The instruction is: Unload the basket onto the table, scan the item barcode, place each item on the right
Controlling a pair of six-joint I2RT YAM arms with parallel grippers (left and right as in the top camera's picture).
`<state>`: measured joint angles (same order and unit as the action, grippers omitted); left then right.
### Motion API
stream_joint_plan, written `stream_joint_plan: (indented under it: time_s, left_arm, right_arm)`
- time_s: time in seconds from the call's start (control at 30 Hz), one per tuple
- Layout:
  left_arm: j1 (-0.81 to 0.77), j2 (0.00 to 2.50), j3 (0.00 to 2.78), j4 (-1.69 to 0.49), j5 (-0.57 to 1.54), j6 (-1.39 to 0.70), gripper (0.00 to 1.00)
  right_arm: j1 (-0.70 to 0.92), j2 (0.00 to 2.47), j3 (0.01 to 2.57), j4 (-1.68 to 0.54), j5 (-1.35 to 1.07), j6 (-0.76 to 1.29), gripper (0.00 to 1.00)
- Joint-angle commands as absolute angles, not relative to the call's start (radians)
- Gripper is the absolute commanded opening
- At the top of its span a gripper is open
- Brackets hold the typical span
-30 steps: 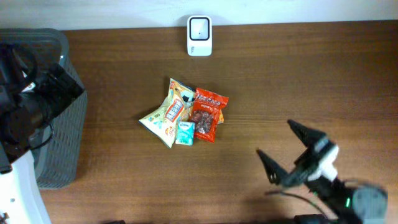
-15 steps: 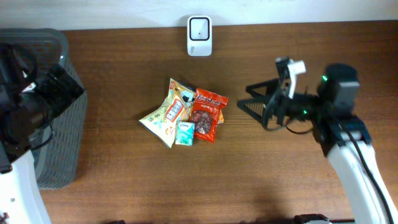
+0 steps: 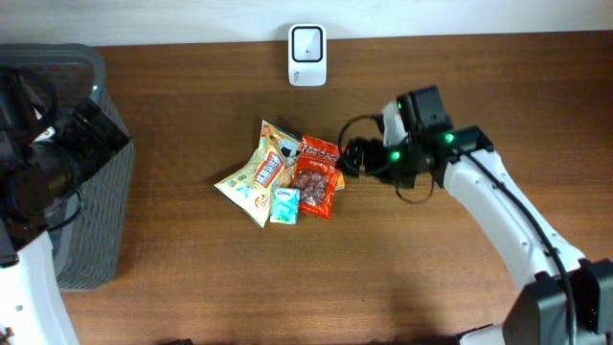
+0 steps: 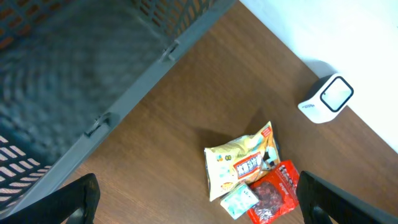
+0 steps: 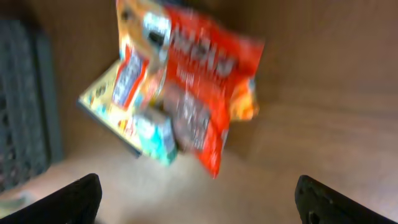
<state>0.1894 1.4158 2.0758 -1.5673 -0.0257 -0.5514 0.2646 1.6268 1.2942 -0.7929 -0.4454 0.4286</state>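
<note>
Checking progress: anything scanned yet? — K

Doesn't look so. Seeing red bag (image 3: pixel 318 175), yellow bag (image 3: pixel 257 177), teal pkt (image 3: pixel 284 204) and mostly hidden orange pkt lying flat in middle of table (image 3: pixel 460 96), touching in one bunch, well apart from scanner (image 3: pixel 307 56) at far edge. No lift, no pass at scanner window. Putting task at very start, approx. — M

Noting R gripper (image 5: pixel 198 202) where? — K

Hovering just beside red bag's right edge, fingers splayed wide, gripping nothing. Can't tell if touching bag; wrist view too blurred. Reading it as approach step, w/ red bag as probable pick. — M

And L gripper (image 4: pixel 200 202)? — K

Hanging high at left by basket (image 3: pixel 91 192), fingers spread wide too, holding nothing, well apart from bunch. — M

Listing what's left? — K

Nearly everything, by est.: close on one pk, lift, find barcode, turn it twd scanner, wait for read. Can't see any barcode in these views. — M

Counting up? — K

Pks: 4 (1 red, 1 yellow, 1 small teal, 1 orange mostly under red), counting only what shows. Scanner: 1. Basket: 1. Arms: 2, grippers: 2, both unloaded. — M
</note>
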Motion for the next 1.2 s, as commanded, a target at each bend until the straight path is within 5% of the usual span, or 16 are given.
stream_joint_plan:
  time_s: [0.0, 0.53, 0.8, 0.9, 1.03, 1.13, 1.17]
  left_arm:
    - [0.195, 1.414, 2.075, -1.566, -0.022, -0.564, 0.99]
    - [0.195, 1.414, 2.075, -1.566, -0.022, -0.564, 0.99]
    - [0.195, 1.414, 2.075, -1.566, -0.022, -0.564, 0.99]
    - [0.195, 1.414, 2.075, -1.566, -0.022, -0.564, 0.99]
    - [0.195, 1.414, 2.075, -1.566, -0.022, -0.564, 0.99]
    - [0.195, 1.414, 2.075, -1.566, -0.022, -0.564, 0.99]
    - [0.195, 1.414, 2.075, -1.566, -0.022, -0.564, 0.99]
  right_arm:
    - [0.298, 1.666, 1.319, -0.77, -0.364, 0.48, 0.99]
    - [0.388, 1.926, 1.319, -0.661, -0.384, 0.544, 0.99]
    - [0.422, 1.986, 1.319, -0.627, -0.4, 0.544, 0.82]
    - [0.449, 2.001, 1.319, -0.613, -0.399, 0.544, 0.5]
    - [0.486, 2.002, 1.319, -0.579, -0.357, 0.545, 0.49]
    - [0.5, 2.002, 1.319, -0.583, -0.281, 0.543, 0.24]
    - [0.5, 2.001, 1.32, -0.587, -0.276, 0.542, 0.04]
